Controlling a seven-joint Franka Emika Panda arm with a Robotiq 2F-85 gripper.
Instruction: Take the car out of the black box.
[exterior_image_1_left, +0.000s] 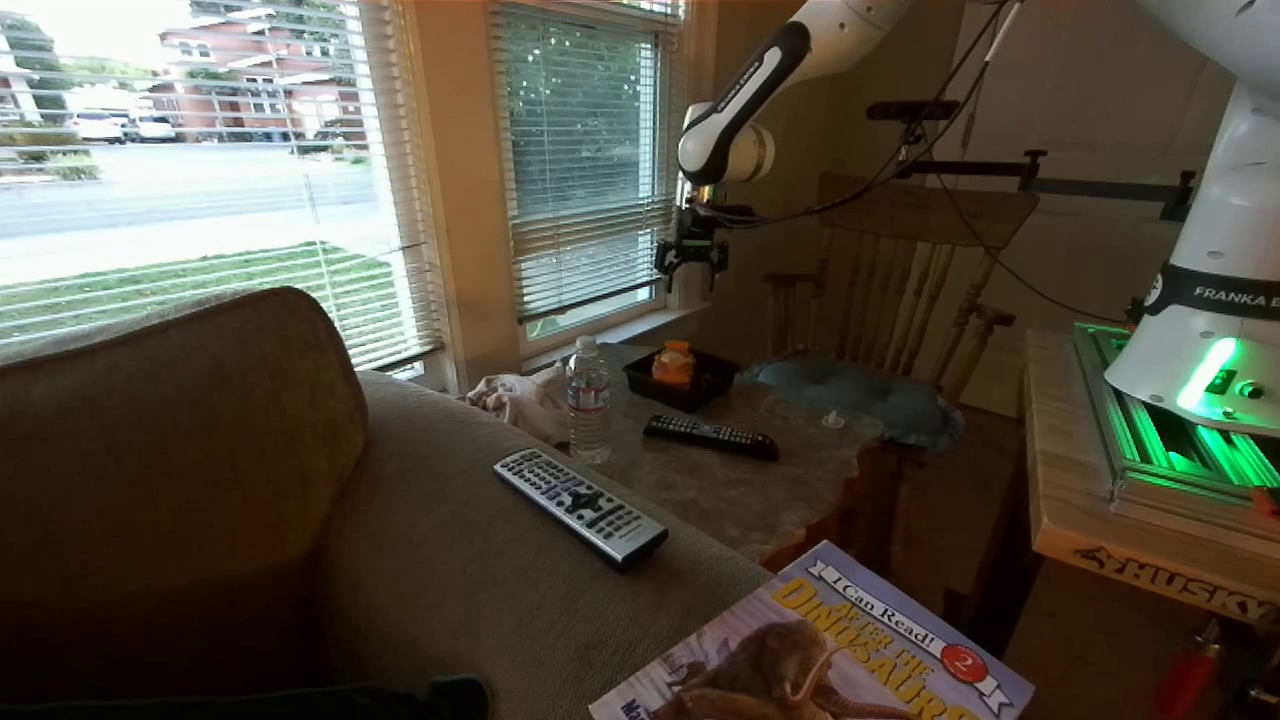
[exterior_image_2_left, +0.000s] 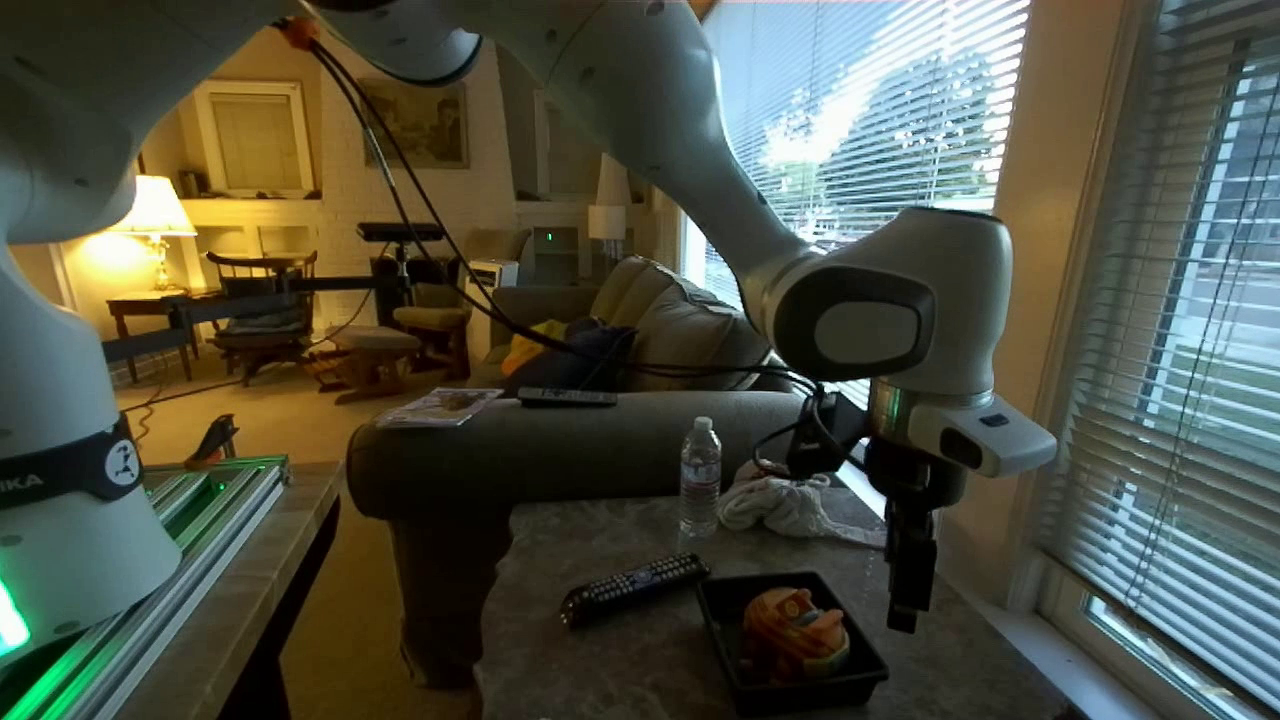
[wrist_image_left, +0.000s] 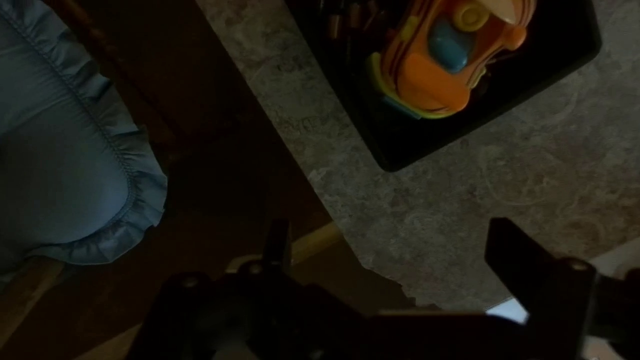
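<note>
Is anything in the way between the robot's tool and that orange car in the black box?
Nothing visible blocks the tool from above: it hangs open, higher than the orange car and off to one side. The low walls of the black box surround the car, so coming down from overhead looks likeliest to work.

Inside a low black box (wrist_image_left: 392, 142), a chunky toy car (wrist_image_left: 432, 82), mostly orange and rounded. On its body, a blue patch, a round yellow knob and a yellow strip along the lower edge. In the wrist view, one end close to a wall; touching or not, hard to tell. In an exterior view, a bit of orange top (exterior_image_1_left: 677, 346) above the far rim. Around the car, plain black sides, rounded corners and an open top, lying flat on a mottled table (wrist_image_left: 425, 235). Cut off by the wrist view's upper edge, car and box alike.
</note>
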